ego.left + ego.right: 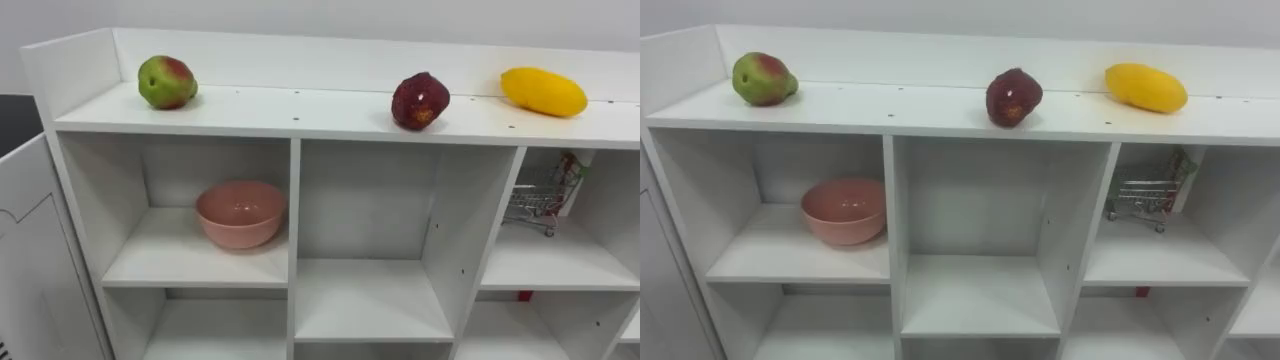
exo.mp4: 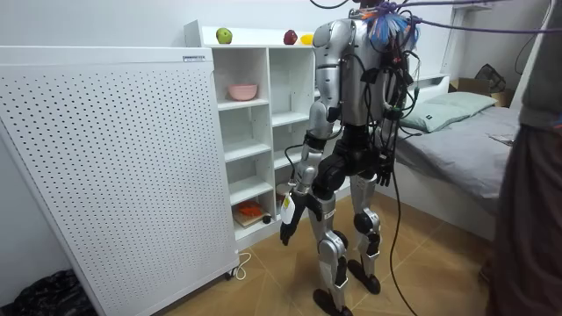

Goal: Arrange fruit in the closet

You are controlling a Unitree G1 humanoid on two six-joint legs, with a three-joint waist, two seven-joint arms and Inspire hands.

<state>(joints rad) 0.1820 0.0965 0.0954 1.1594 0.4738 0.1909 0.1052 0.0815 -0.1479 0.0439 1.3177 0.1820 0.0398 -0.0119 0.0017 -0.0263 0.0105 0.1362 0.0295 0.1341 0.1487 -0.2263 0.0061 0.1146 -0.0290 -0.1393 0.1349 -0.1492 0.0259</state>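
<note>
Three fruits lie on top of the white closet (image 1: 300, 112): a green and red apple (image 1: 167, 82) at the left, a dark red fruit (image 1: 420, 101) near the middle and a yellow mango (image 1: 543, 91) at the right. In the room view I stand upright facing the closet (image 2: 250, 132), about a step away from it. My left hand (image 2: 288, 225) hangs at my side below hip height with relaxed fingers and holds nothing.
A pink bowl (image 1: 240, 214) sits in the upper left compartment and a small wire cart (image 1: 540, 205) in the upper right one. A white pegboard panel (image 2: 114, 167) stands left of the closet. A bed (image 2: 474, 132) is to my right and a person (image 2: 536, 175) is behind me to the right.
</note>
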